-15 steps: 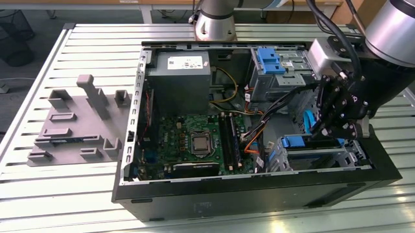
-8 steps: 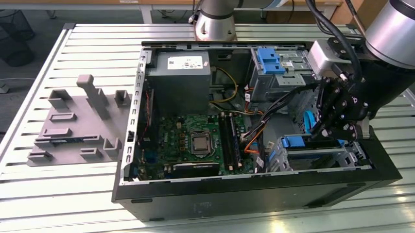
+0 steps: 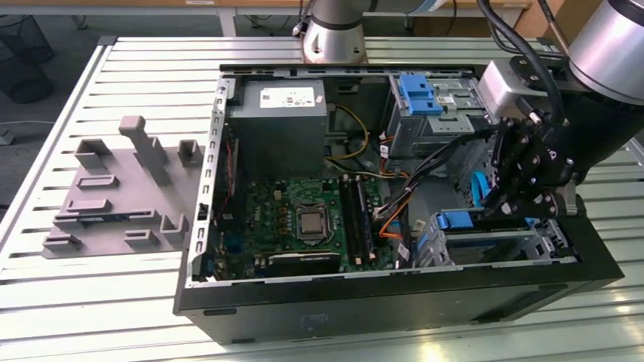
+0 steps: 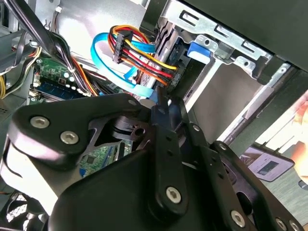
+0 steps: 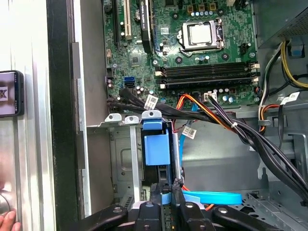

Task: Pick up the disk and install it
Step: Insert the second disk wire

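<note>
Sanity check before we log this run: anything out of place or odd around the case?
No damage or spills. Two oddities: a cable bundle drapes across the top of the drive cage, close to the claw; and a person's hand is over the table outside the case, near a phone.

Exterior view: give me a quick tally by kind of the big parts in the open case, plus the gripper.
Power supply: 1
Motherboard: 1
Drive cages: 2, one beside the power supply, one below the gripper
Gripper: 1
Total: 5
</note>
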Controlling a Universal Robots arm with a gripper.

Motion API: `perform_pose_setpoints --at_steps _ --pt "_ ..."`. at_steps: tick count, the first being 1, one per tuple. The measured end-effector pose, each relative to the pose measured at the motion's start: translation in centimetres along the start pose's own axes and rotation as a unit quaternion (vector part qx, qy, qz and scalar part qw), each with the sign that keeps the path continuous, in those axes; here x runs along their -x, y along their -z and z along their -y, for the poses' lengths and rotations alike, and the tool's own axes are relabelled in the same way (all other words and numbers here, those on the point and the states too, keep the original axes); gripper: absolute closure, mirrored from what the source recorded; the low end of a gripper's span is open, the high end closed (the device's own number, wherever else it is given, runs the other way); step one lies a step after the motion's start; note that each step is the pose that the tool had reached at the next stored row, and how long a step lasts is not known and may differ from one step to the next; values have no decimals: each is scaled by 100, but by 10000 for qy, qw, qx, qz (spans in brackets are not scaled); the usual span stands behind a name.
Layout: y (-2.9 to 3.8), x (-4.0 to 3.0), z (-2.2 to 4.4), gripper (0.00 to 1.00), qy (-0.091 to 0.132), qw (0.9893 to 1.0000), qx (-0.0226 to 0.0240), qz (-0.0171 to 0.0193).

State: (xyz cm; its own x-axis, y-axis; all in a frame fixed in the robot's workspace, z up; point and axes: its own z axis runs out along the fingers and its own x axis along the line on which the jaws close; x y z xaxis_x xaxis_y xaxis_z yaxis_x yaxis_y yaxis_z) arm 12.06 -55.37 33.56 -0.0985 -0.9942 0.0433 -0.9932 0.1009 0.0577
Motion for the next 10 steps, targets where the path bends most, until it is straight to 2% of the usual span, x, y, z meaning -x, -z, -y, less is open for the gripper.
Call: perform_pose_setpoints --at_steps 4,8,9,10 --pt "70 -3 -4 76 0 10000 1 -1" --pt "74 -3 -4 76 0 10000 1 1" --pt "73 -3 -4 78 0 10000 1 0" --pt "68 -3 -4 85 0 10000 1 0"
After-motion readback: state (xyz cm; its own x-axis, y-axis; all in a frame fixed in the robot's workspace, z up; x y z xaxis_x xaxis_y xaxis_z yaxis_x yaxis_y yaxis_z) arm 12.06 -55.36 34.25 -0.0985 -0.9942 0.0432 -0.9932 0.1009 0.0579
